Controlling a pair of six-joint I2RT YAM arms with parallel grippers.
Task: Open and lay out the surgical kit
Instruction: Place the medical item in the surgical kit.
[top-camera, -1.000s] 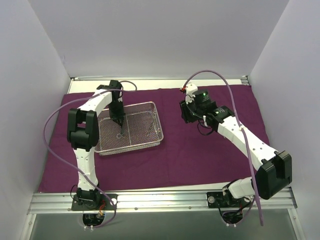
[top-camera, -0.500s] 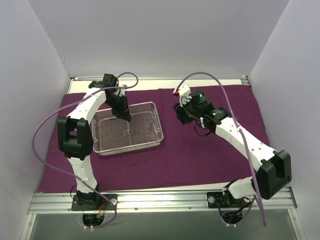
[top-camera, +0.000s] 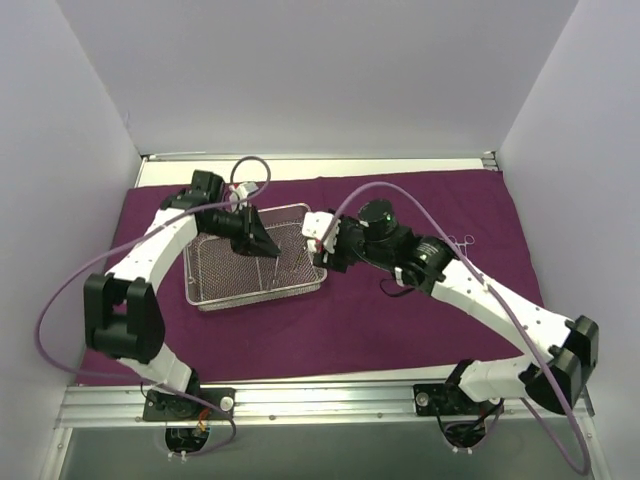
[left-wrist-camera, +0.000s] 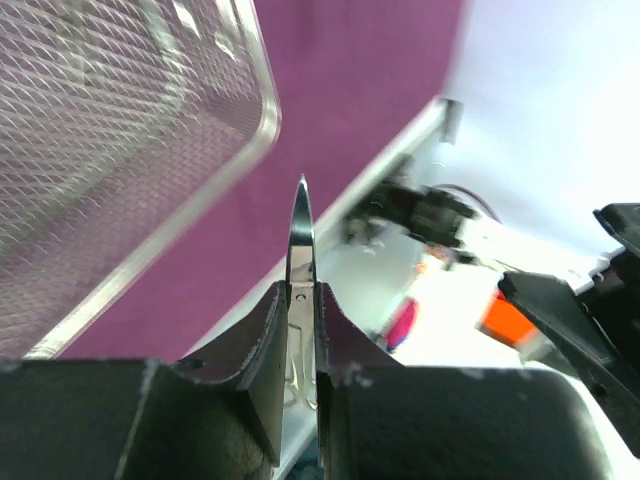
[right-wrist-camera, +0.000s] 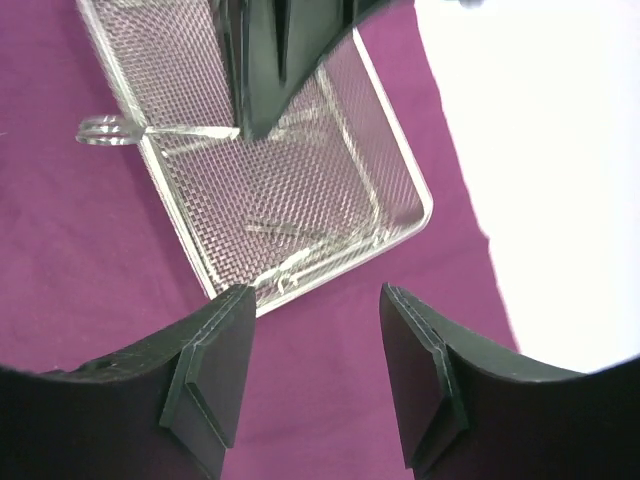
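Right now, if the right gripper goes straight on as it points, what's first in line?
Most likely the near rim of the wire-mesh tray, just ahead of the open right gripper; the left gripper, holding a steel instrument, is beyond. Height over the cloth is unclear.

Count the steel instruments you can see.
3: scissors in the left gripper; an instrument flat in the tray; another instrument on the cloth, far right. More may hide against the mesh.

Purple cloth (top-camera: 400, 310) spread flat. Mesh tray (top-camera: 260, 298) sits on its left half, one thin steel tool (right-wrist-camera: 275, 228) lying inside. Scissors (left-wrist-camera: 300, 215) pinched in my L pincer (left-wrist-camera: 300, 300), over tray.
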